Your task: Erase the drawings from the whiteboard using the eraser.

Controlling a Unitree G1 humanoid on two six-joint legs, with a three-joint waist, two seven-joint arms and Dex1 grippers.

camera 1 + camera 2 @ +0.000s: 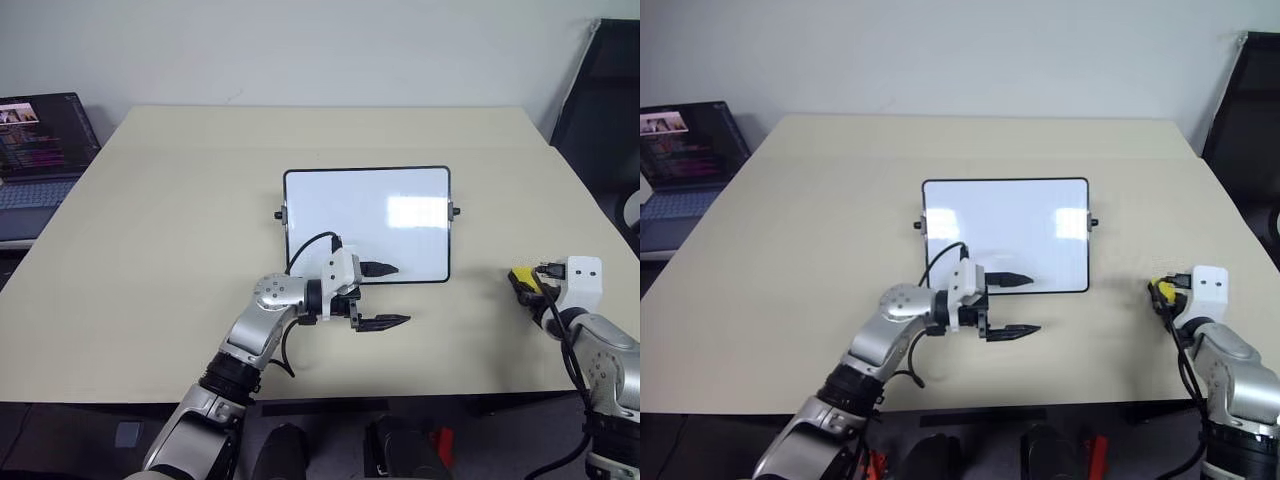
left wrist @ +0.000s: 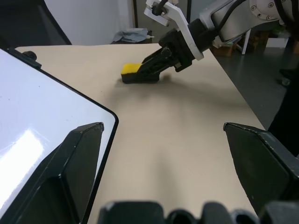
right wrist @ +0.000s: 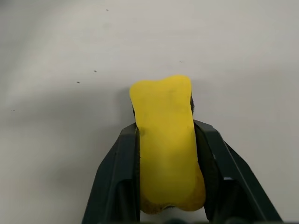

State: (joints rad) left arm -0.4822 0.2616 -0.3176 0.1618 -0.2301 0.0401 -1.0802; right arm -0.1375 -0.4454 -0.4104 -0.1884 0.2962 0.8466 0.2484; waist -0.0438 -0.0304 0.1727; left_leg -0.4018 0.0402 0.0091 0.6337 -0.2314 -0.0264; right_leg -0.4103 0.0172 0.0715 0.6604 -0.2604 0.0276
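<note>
Whiteboard (image 1: 367, 225) stands tilted mid-table, glossy and with no marks I can make out, so the wiping looks finished. One finger of the left gripper (image 1: 381, 295) overlaps its near edge, the other hangs just off it; the fingers are spread wide and hold nothing, probably placed to steady the board. Well to the right, the right gripper (image 3: 168, 177) has the eraser (image 3: 167, 144) between its fingers, resting on the table as if being set down. Its wrist view shows them flanking the yellow block; the left wrist view shows its black underside.
</note>
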